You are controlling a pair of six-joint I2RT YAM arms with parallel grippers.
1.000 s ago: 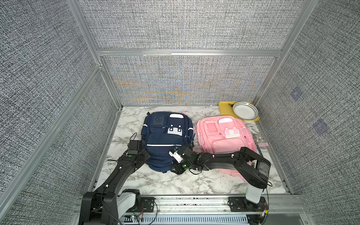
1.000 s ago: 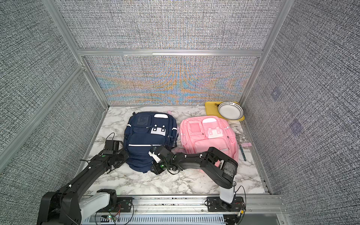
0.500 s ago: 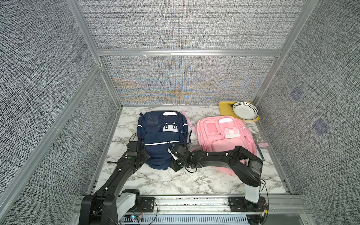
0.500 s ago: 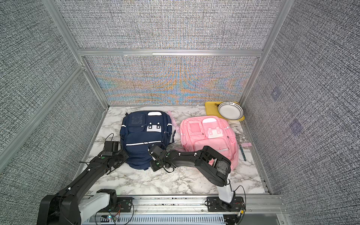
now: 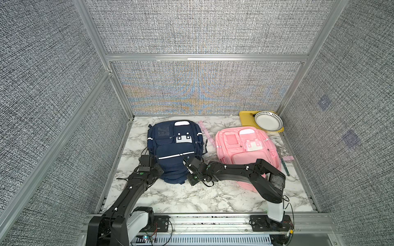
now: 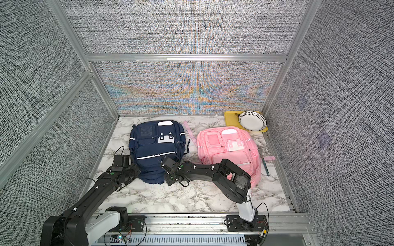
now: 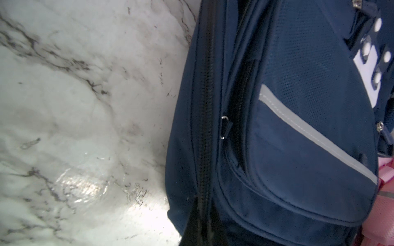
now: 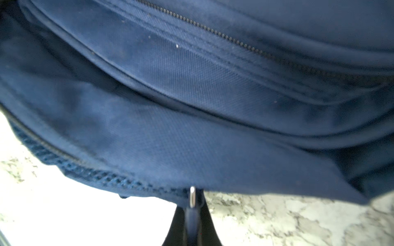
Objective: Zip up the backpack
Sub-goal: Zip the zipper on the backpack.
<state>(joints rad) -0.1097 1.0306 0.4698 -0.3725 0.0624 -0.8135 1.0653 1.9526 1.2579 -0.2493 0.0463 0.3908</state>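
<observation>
The navy backpack (image 5: 174, 149) lies flat on the marble table (image 5: 191, 198), face up, towards the left side of the surface, with its end bunched towards the robot in both top views. The left gripper (image 7: 202, 204) sits at the near left corner of the bag, and in the left wrist view its dark fingers are pressed together on the bag's edge, right where the black main zipper track (image 7: 205, 106) runs down between them. Beside that track a small metal slider (image 7: 225, 127) rests on the zip of the front pocket, which carries a grey reflective stripe (image 7: 309, 132). The right gripper (image 8: 193, 210) reaches across from the right to the near right edge of the same bag. Its fingers are closed, and a silver zipper pull (image 8: 192, 197) stands pinched between their tips, just below the mesh-trimmed hem of the fabric. How far that zipper is closed cannot be told from these views. A pink backpack (image 5: 245, 147) lies face up to the right of the navy one, apart from it, partly covered by the right arm. In the far right corner a yellow tray (image 5: 246, 119) holds a white bowl (image 5: 268, 121) with a dotted rim.
</observation>
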